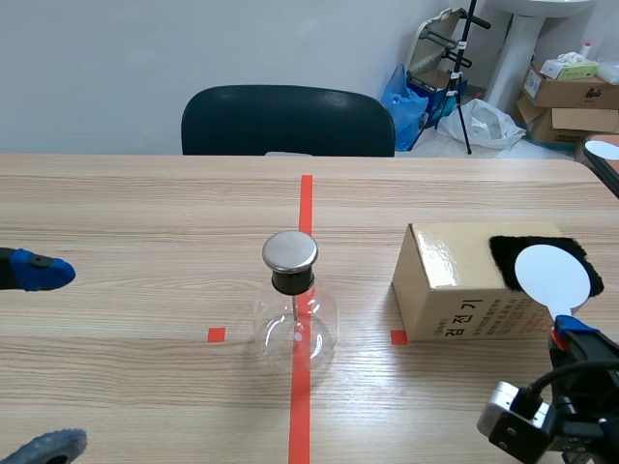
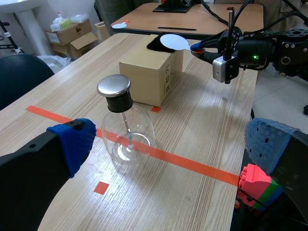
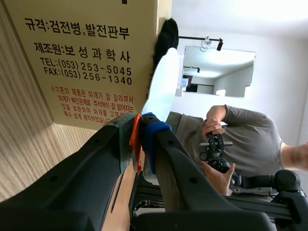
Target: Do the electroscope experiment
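Desk, wood grain. Cardboard box just ahead of right tool, black cloth on its top. Glass electroscope flask, metal cap, upright ahead of left tool, fingers released, wide apart. Right tool clenched on white disc paddle; disc at cloth, contact unclear.

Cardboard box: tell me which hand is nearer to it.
Right. The right hand sits at the box's near right corner, shut on the white disc held over its top. The left hand is open far to the left, beyond the glass flask.
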Controlling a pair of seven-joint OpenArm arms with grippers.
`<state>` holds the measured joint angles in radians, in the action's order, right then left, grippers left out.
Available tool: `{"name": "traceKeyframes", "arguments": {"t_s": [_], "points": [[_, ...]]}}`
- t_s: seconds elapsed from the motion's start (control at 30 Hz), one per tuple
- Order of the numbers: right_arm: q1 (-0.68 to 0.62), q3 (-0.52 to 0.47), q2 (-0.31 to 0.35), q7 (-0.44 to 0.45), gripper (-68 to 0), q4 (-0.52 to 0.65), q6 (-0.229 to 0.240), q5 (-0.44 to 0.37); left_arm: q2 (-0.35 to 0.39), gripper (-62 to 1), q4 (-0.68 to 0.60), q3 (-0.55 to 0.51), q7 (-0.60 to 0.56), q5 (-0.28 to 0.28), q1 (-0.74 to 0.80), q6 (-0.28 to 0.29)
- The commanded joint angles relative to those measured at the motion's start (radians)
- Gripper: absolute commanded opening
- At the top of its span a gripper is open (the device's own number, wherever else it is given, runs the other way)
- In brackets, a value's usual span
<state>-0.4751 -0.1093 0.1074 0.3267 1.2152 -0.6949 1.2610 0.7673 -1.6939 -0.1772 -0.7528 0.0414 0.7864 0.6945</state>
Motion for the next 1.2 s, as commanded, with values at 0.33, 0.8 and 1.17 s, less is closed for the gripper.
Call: {"name": "traceKeyframes", "arguments": {"t_s": [0.33, 0.8, 1.17], "points": [[0.006, 0.018, 0.003, -0.032, -66.5, 0.043, -0.088, 0.05, -0.004, 1.4, -0.005, 0.003, -0.014, 0.014, -0.003, 0.002], [-0.013, 0.183, 0.016, -0.278, -66.5, 0.261, -0.088, 0.138, -0.005, 1.4, -0.005, 0.003, -0.006, 0.018, -0.006, 0.002], [-0.006, 0.354, 0.04, -0.429, -66.5, 0.279, -0.088, 0.2, -0.079, 1.4, -0.004, 0.009, 0.081, 0.021, -0.021, -0.029]]}}
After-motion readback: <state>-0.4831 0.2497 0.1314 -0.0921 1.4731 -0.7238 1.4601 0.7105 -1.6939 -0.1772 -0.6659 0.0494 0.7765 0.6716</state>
